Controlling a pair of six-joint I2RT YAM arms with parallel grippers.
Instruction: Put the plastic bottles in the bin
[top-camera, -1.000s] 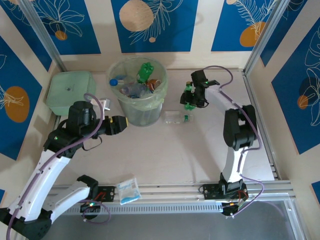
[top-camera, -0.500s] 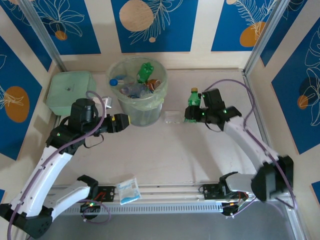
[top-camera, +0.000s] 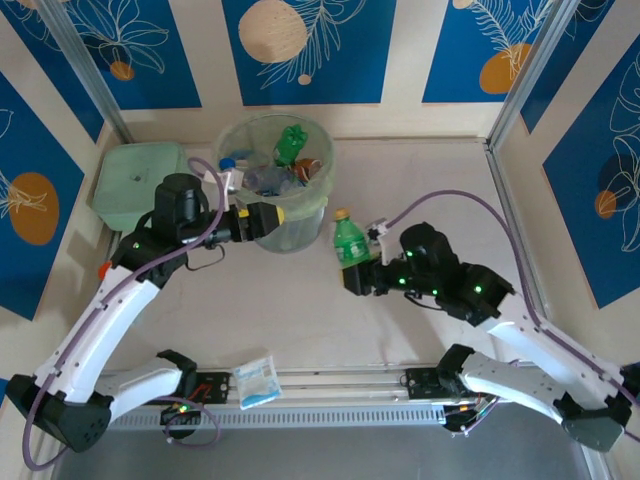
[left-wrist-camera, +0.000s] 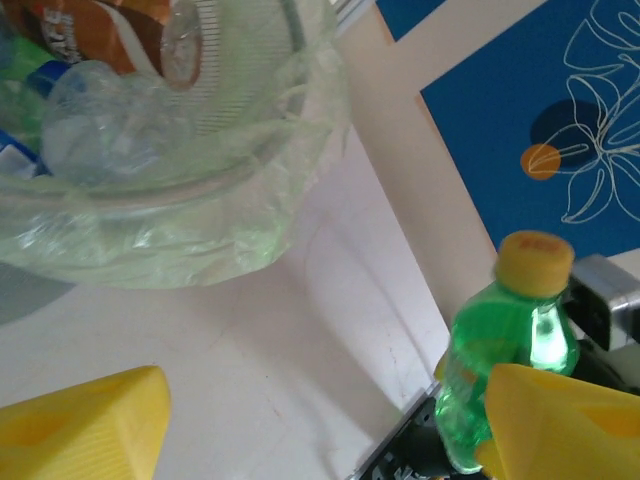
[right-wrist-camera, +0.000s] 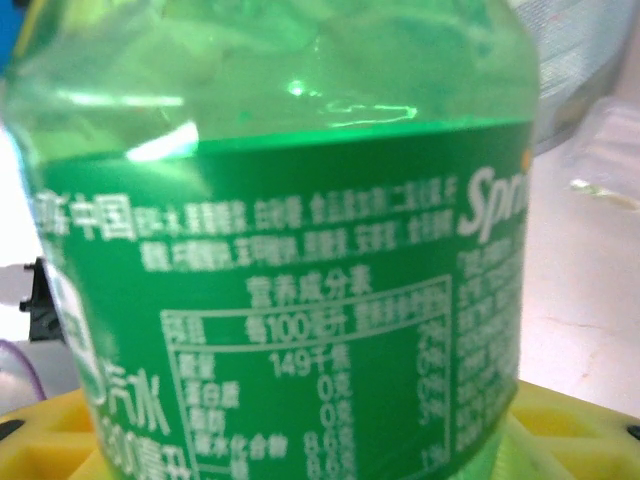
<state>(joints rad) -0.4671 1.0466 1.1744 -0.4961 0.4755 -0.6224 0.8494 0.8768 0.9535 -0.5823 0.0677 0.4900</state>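
Note:
The bin (top-camera: 318, 205) stands at the back of the table with several plastic bottles (top-camera: 290, 145) inside; its liner and wall show in the left wrist view (left-wrist-camera: 150, 230), where a clear bottle (left-wrist-camera: 90, 130) lies inside it. My right gripper (top-camera: 362, 276) is shut on an upright green bottle (top-camera: 349, 243) with a yellow cap, just right of the bin. Its label is seen close up in the right wrist view (right-wrist-camera: 300, 280), above the gripper (right-wrist-camera: 310, 445). My left gripper (top-camera: 272, 214) is open and empty at the bin's front wall, and in its own view (left-wrist-camera: 320, 430) it faces the green bottle (left-wrist-camera: 505, 340).
A square pale-green lidded box (top-camera: 138, 182) sits left of the bin. A blue-and-white sachet (top-camera: 257, 381) lies on the front rail (top-camera: 340, 385). Something of clear plastic (right-wrist-camera: 600, 150) lies on the table behind the green bottle.
My right gripper has carried the green bottle from the back right to the middle, beside the bin. The left gripper has moved up to the bin's wall and opened wider.

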